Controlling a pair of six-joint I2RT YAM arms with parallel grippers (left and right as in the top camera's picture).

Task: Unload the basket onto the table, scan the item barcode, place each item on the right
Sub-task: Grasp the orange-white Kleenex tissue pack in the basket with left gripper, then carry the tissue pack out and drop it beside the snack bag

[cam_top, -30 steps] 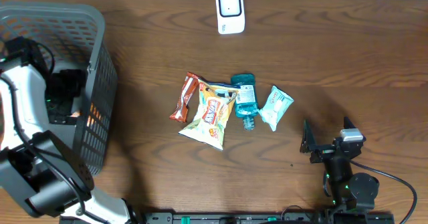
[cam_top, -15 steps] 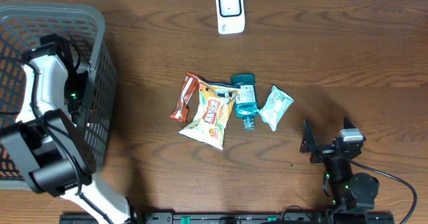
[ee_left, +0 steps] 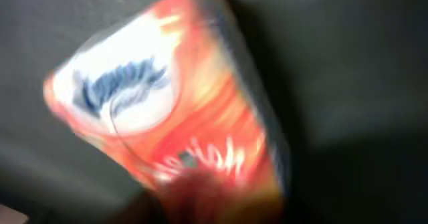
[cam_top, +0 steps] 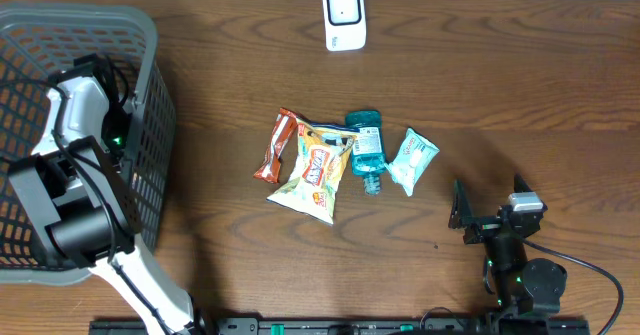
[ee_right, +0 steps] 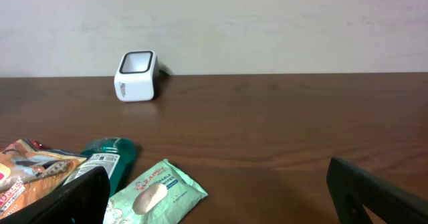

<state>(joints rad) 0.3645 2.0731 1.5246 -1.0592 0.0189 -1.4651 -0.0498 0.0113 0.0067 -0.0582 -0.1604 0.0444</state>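
Orange-red packet (ee_left: pixel 174 110) inside the grey basket (cam_top: pixel 145 45), under the left arm.
The packet fills the blurred left wrist view, and the left pincer (cam_top: pixel 112 140) is closing. The right pincer (cam_top: pixel 489 207) stands wide and empty over the table (cam_top: pixel 520 95).

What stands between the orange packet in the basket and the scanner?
The basket wall facing the scanner; the orange packet likely has to lift over it. Beyond that, bare table; the snack pile lies off that line.
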